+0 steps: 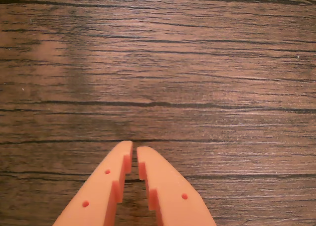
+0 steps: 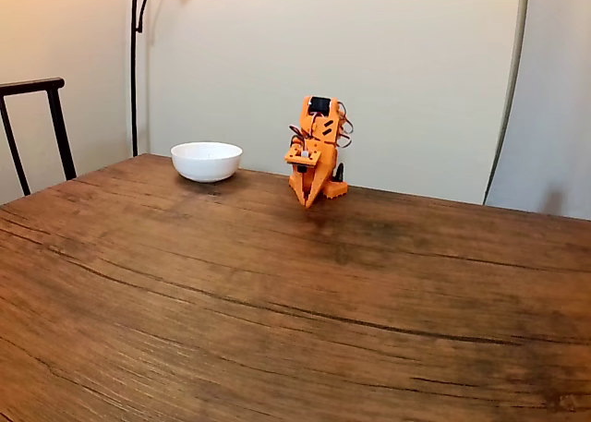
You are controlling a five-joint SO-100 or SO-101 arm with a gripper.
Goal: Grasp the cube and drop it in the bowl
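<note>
Jaws: in the wrist view the two orange jaws point(image 1: 134, 148) are almost together, with only a thin slit between the tips; nothing is between them and they hold nothing.
Contact: the tips point toward the bare wood of the tabletop point(image 1: 197, 77); whether they touch it cannot be told from this view.
Arm: in the fixed view the orange arm point(image 2: 317, 150) stands folded at the far side of the tabletop point(image 2: 277, 302), and its jaws point(image 2: 308, 201) point down, very near the wood or touching it.
Bowl: a white bowl point(image 2: 206, 161) sits upright on the tabletop, to the left of the arm in the fixed view, near it but apart; its opening faces up. It is round, so it has no long axis.
Cube: not seen in the pictures, so its place and direction cannot be told.
Wrist view gives: the narrow gap of the jaws and the dark grain lines that run from left to right.
Fixed view gives: the bowl, the whole arm, a dark chair point(image 2: 37, 126) at the left edge and a pale wall point(image 2: 416, 71) behind.
</note>
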